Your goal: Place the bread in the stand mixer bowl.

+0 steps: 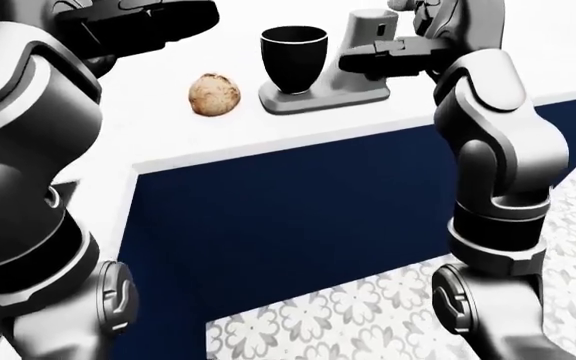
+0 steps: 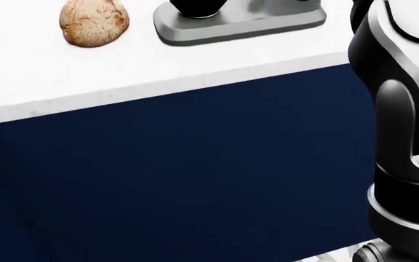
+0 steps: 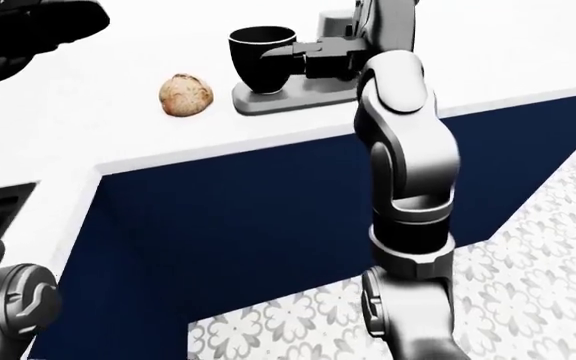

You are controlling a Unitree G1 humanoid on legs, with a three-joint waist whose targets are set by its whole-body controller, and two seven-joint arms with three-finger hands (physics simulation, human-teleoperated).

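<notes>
The round brown bread (image 1: 214, 94) lies on the white counter (image 1: 158, 127), left of the stand mixer; it also shows at the top left of the head view (image 2: 94, 22). The black mixer bowl (image 1: 293, 58) stands upright on the grey mixer base (image 1: 323, 97). My right hand (image 3: 303, 58) is raised beside the bowl's right side in front of the mixer body, fingers stretched out, holding nothing. My left hand (image 1: 143, 22) hovers at the top left, above and left of the bread, fingers flat and empty, partly cut off by the view's top edge.
The counter's edge (image 2: 166, 84) runs across the views above a navy cabinet front (image 1: 298, 217). Patterned grey floor tiles (image 1: 348, 307) show at the bottom right. My right forearm (image 1: 498, 150) hangs over the counter edge.
</notes>
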